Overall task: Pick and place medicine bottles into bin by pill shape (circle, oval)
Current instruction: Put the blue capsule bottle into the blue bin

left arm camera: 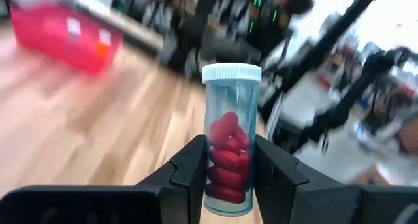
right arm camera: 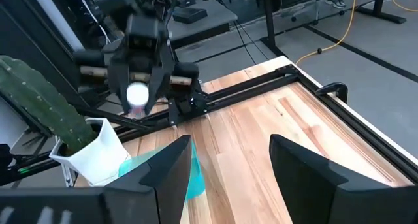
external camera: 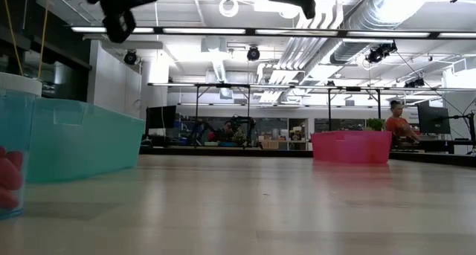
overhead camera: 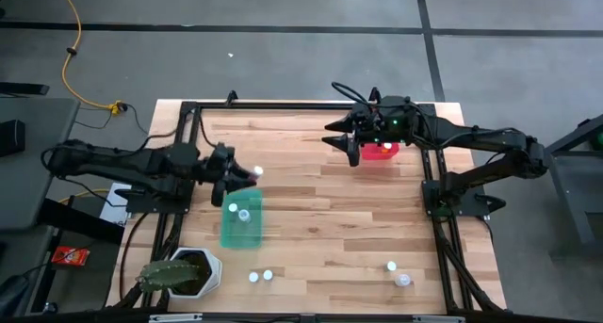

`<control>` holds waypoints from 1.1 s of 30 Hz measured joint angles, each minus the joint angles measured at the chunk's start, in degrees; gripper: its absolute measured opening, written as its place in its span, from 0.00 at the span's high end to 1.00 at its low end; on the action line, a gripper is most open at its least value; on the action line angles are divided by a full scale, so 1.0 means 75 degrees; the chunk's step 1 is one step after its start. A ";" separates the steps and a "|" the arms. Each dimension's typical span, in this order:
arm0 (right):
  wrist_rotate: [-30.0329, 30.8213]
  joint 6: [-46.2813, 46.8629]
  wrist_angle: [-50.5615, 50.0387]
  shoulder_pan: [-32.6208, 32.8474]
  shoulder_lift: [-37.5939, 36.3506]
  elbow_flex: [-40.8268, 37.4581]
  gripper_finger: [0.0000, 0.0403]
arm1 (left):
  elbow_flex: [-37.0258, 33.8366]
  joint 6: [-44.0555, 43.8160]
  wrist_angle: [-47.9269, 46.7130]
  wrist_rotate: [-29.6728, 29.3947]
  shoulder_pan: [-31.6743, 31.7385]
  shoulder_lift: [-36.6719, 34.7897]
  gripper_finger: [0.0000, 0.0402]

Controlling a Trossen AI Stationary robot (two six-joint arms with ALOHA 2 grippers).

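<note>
The left claw (left arm camera: 225, 165) grips a bottle (left arm camera: 229, 139) between its two fingers; the bottle stands upright in the grip, white cap on top, red oval pills inside. In the high view this claw (overhead camera: 237, 179) hangs above the desk (overhead camera: 320, 219), just beyond the green bin (overhead camera: 242, 221), which holds another bottle (overhead camera: 244, 215). The right claw (right arm camera: 228, 178) is spread open with nothing between its fingers, raised over the desk beside the red bin (overhead camera: 380, 151) at the far side. Two bottles (overhead camera: 260, 277) sit on the desk's near edge beside a white pot (overhead camera: 208, 269) with a cactus (overhead camera: 166, 275); two more (overhead camera: 398, 274) lie toward the near right corner.
</note>
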 joint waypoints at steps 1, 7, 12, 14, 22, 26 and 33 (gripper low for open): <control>0.0000 0.0000 -0.0012 0.0000 0.0000 0.0000 0.50 | -0.0012 0.0015 -0.0338 -0.0023 -0.0149 0.0000 0.77; 0.0139 0.0006 -0.0123 0.0003 0.0000 0.0000 0.50 | -0.0012 0.1073 -0.1521 -0.0004 -0.0769 0.0220 0.77; 0.0396 0.0015 -0.0279 0.0000 0.0003 0.0000 0.50 | 0.0005 0.2597 -0.1978 0.0561 -0.0983 0.0518 0.77; 0.0396 0.0020 -0.0311 0.0000 0.0006 0.0000 0.50 | 0.0135 0.3241 -0.2396 0.0884 -0.1073 0.0731 0.77; 0.0396 0.0167 -0.0374 0.0001 0.0006 0.0000 0.50 | 0.1038 0.4989 -0.4048 0.0423 -0.1333 0.1984 0.77; 0.0574 0.0169 -0.0510 0.0003 0.0006 0.0000 0.50 | 0.1415 0.3649 -0.4425 0.0406 -0.1346 0.2759 0.77; 0.0621 0.0166 -0.0795 0.0003 0.0009 -0.0006 0.50 | 0.2012 0.1462 -0.4786 0.0928 -0.1988 0.3715 0.77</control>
